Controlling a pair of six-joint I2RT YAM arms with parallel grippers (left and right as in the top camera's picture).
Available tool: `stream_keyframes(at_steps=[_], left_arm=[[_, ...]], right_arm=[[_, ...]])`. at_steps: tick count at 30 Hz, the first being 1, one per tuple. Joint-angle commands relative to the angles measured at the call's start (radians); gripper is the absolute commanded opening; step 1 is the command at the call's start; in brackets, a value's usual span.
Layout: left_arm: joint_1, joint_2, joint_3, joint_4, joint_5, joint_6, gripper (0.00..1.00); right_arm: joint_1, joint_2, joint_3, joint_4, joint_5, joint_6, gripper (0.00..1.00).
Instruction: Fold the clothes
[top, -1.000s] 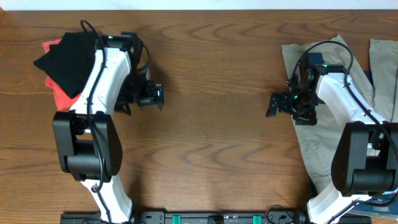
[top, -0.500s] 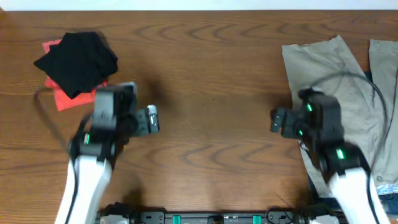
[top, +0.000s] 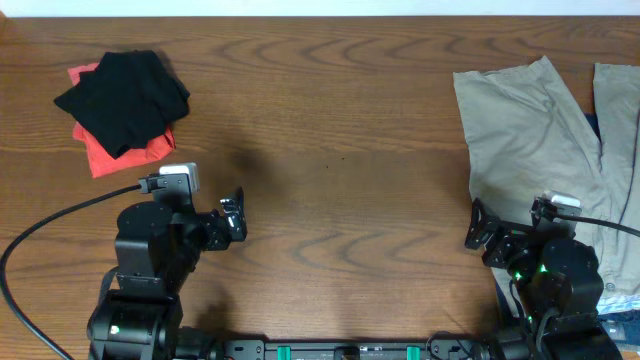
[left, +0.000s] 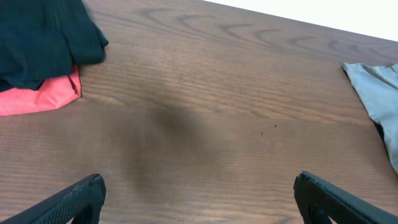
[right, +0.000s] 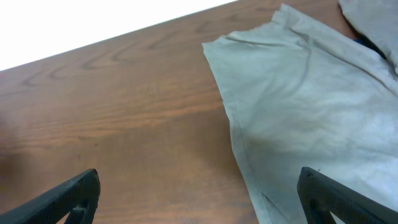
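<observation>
Khaki trousers (top: 530, 130) lie spread flat at the right of the wooden table; they also show in the right wrist view (right: 305, 106) and at the edge of the left wrist view (left: 376, 87). A folded black garment (top: 125, 95) lies on a folded red one (top: 135, 152) at the back left; the left wrist view shows the black (left: 43, 37) and the red (left: 37, 96). My left gripper (top: 232, 215) is open and empty near the front left. My right gripper (top: 478, 228) is open and empty by the trousers' left edge.
A second khaki piece (top: 618, 110) lies at the far right edge, with a bit of blue cloth (top: 590, 122) beneath. Bare wood table (top: 340, 150) lies between the two piles.
Both arms have pulled back from mid-table toward the front edge. The left arm no longer covers the black and red pile. The clothes have not moved.
</observation>
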Motion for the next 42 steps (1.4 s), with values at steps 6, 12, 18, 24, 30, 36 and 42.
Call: stream_keyframes(at_steps=[6,12,18,24,30,36,42], left_arm=[[-0.002,0.013,-0.004,-0.002,-0.008,-0.009,0.98],[-0.002,0.013,-0.004,-0.002,-0.008,-0.009,0.98],[-0.002,0.013,-0.004,-0.002,-0.008,-0.009,0.98],[-0.002,0.013,-0.004,-0.002,-0.008,-0.009,0.98],[-0.002,0.013,-0.004,-0.002,-0.008,-0.009,0.98],[-0.002,0.013,-0.004,-0.002,-0.008,-0.009,0.98],[-0.002,0.013,-0.004,-0.002,-0.008,-0.009,0.98]], right_arm=[[0.008,-0.002,-0.010,-0.095,0.020,0.017,0.99],[0.007,-0.002,-0.010,-0.195,0.020,0.017,0.99],[0.000,-0.033,-0.016,-0.273,0.020,0.017,0.99],[-0.068,-0.153,-0.018,-0.369,0.009,0.017,0.99],[-0.159,-0.329,-0.050,-0.306,0.021,-0.043,0.99],[-0.191,-0.412,-0.158,-0.084,0.021,-0.180,0.99],[-0.191,-0.415,-0.343,0.298,0.021,-0.229,0.99]])
